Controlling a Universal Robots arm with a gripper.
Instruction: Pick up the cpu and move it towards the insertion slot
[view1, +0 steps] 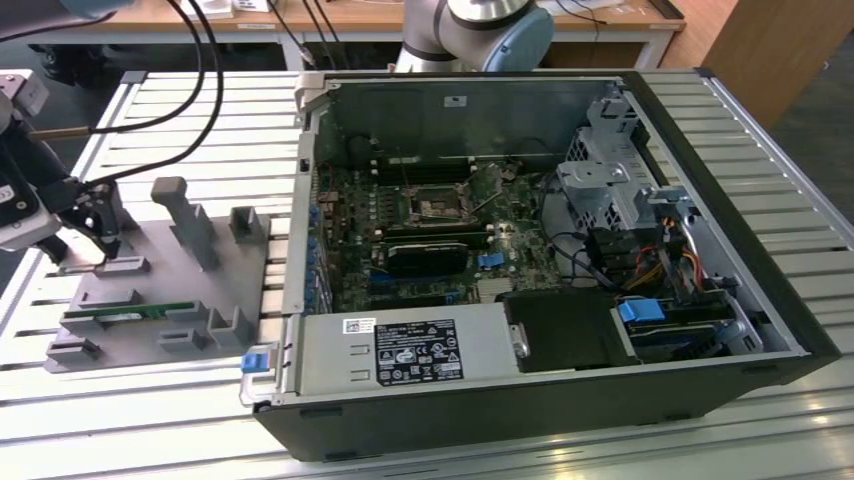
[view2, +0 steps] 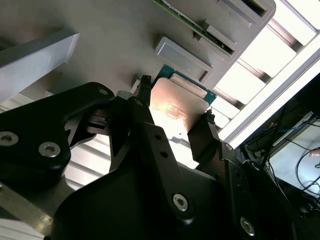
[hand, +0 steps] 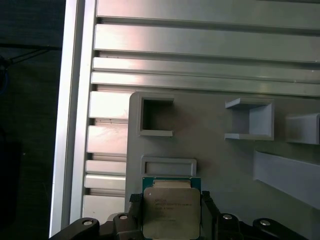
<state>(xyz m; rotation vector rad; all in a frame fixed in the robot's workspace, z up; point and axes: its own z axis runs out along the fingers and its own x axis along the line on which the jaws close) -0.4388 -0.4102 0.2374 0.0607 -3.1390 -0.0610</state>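
Observation:
The cpu (hand: 171, 212) is a thin square chip with a silver metal top and a green edge. It lies between my gripper's two black fingers (hand: 134, 201) in both wrist views, low over a grey fixture plate (hand: 215, 165). My gripper (view2: 176, 101) is shut on the cpu (view2: 175, 107), one finger against each opposite side. In the exterior view my gripper (view1: 100, 243) is at the fixture plate (view1: 147, 290) on that view's left. The insertion slot (view1: 434, 205), a square socket with a metal frame, sits on the motherboard inside the open computer case, well off to that view's right.
The fixture plate carries raised grey holders (view1: 187, 215) and a long green memory stick (view1: 127, 313). The open computer case (view1: 534, 395) has high walls, a black card (view1: 427, 257) below the socket, cables and drive bays. Everything rests on a ribbed aluminium table (view1: 200, 110).

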